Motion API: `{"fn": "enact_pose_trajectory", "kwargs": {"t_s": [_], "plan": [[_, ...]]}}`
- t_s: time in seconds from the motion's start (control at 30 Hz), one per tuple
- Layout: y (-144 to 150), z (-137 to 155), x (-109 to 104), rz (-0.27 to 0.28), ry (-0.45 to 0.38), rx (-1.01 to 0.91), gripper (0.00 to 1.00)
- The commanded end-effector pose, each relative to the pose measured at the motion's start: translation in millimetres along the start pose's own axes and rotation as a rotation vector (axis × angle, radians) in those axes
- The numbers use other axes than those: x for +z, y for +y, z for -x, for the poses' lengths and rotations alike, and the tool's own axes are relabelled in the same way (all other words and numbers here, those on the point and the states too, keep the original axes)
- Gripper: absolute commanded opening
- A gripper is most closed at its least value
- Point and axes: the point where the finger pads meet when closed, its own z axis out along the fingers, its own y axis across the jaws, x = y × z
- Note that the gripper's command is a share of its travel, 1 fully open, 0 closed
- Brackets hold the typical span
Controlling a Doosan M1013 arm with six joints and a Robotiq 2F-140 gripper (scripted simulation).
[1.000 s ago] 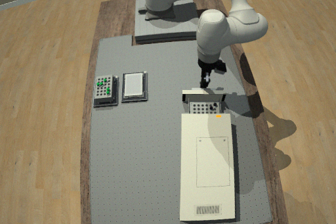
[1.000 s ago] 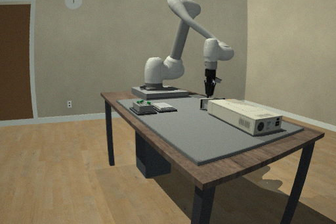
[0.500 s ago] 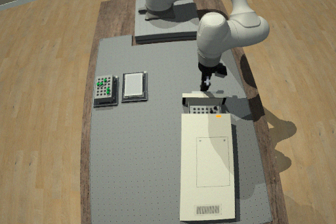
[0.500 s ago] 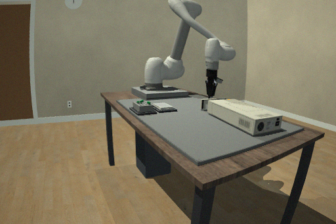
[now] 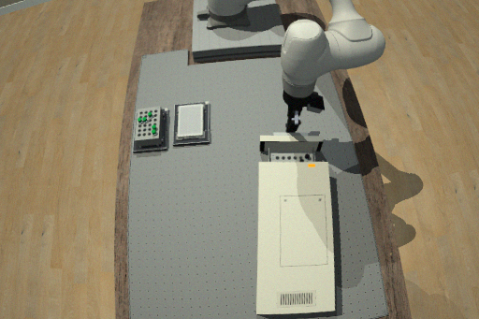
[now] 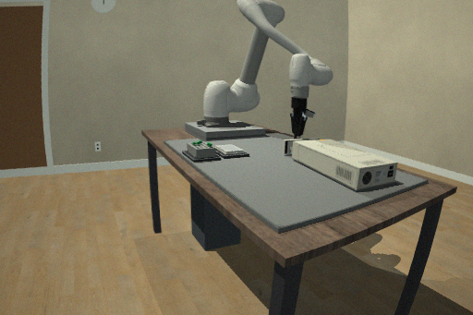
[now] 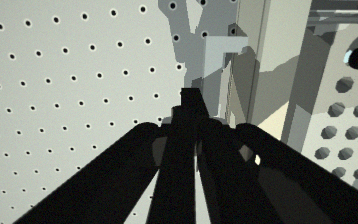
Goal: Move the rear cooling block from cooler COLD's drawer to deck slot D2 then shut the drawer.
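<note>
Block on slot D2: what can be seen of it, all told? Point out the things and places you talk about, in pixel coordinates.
The block (image 5: 148,124) (image 6: 201,151) is a light grey, boxy piece with a matte look, its top drilled with rows of dark round bores. Five green-capped tubes (image 5: 154,126) (image 6: 196,143) stand in some of them. It looks upright and level on slot D2 (image 5: 166,137) (image 6: 201,159), whose dark frame shows around its foot. Whether it is fully seated inside the locators is too small to tell.
</note>
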Motion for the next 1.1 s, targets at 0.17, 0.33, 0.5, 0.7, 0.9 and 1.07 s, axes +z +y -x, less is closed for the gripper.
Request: {"fn": "enact_pose_trajectory", "kwargs": {"t_s": [0.17,0.33,0.5,0.7,0.9,1.07], "plan": [[15.2,0.4,-1.4,0.001,0.001,-0.003,0.1],[20.6,0.3,-1.4,0.001,0.001,-0.003,0.1],[25.8,0.3,-1.4,0.001,0.001,-0.003,0.1],[33.9,0.4,-1.5,0.001,0.001,-0.003,0.1],[40.5,0.4,-1.5,0.001,0.001,-0.003,0.1],[44.0,-0.5,-1.5,0.004,0.002,-0.004,0.1]]}}
